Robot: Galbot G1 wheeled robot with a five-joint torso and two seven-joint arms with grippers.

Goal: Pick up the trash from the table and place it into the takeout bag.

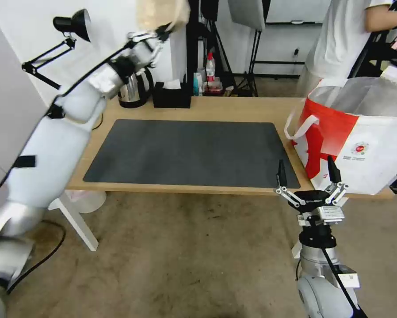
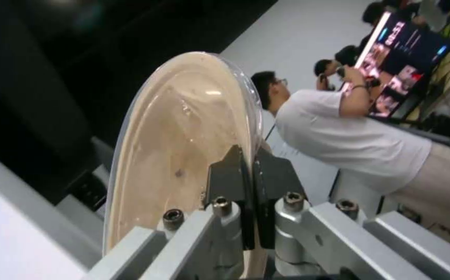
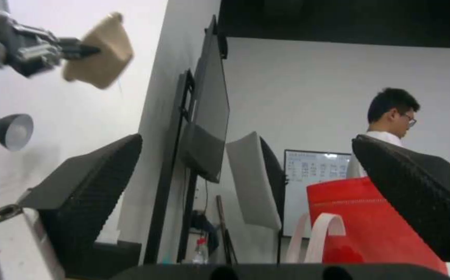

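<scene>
The desk (image 1: 234, 110) ran across the head view, its far right end hidden behind the takeout bag (image 1: 362, 132) and its left near corner covered by the raised left arm. The dark grey mat (image 1: 189, 152) lay bare across the middle of the desk, a wide flat stretch with nothing on it, its right edge close beside the bag. The bag stood at the right end, mouth open upward with foil lining showing; its right side was cut off by the picture's edge, and one white strap handle (image 1: 298, 126) drooped over the side facing the mat. Whatever lay inside the bag could not be made out.

Along the back edge of the desk stood a steel kettle (image 1: 134, 90), half hidden behind the left arm, and just to its right a black tissue box (image 1: 172, 95).

The left tool (image 1: 165, 30) was lifted high above the back left corner of the desk, well apart from the bag. It was closed on the rim of the shallow beige bowl (image 1: 161, 13), held tilted on edge; the top of the bowl was cut off in the head view. In the left wrist view the two dark pads (image 2: 227, 179) pinched the rim (image 2: 184, 128) from both sides.

The right tool (image 1: 307, 174) was held well above the near edge of the desk, just in front of the bag's corner, pointing up, its fingers spread wide and holding nothing.
</scene>
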